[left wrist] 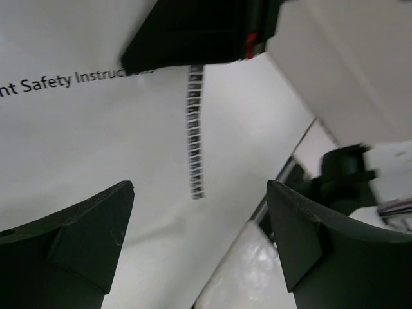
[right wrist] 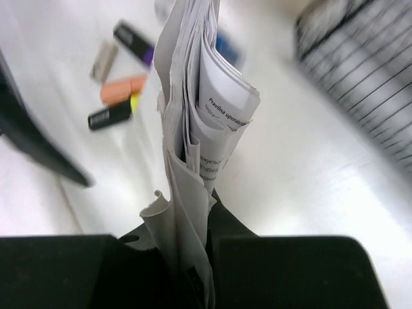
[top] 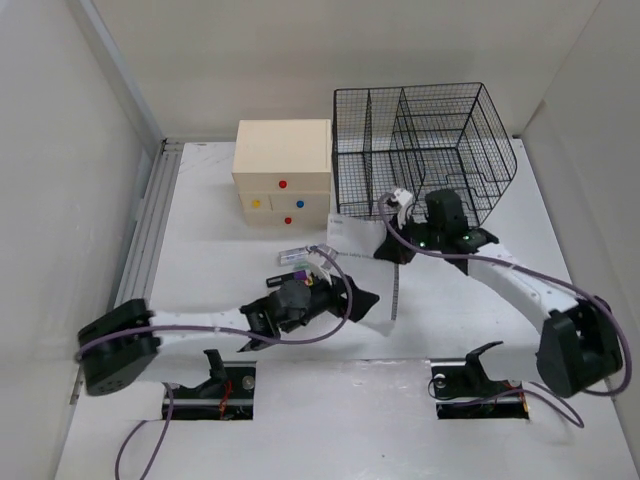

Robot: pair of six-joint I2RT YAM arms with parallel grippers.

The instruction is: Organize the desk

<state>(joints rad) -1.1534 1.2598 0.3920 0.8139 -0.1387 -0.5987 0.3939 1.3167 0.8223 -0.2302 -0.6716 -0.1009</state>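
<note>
Papers [right wrist: 193,129] are clamped edge-up in the right jaws, just in front of the rack [top: 420,140], above the worktop [top: 200,200]. Left jaws are seen apart, facing the papers. The rack is judged nearer the right jaws.

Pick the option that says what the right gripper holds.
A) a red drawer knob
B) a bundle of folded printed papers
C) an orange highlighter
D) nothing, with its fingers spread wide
B: in the right wrist view, the right gripper is closed on a bundle of folded printed papers that stands up between its fingers.
</note>
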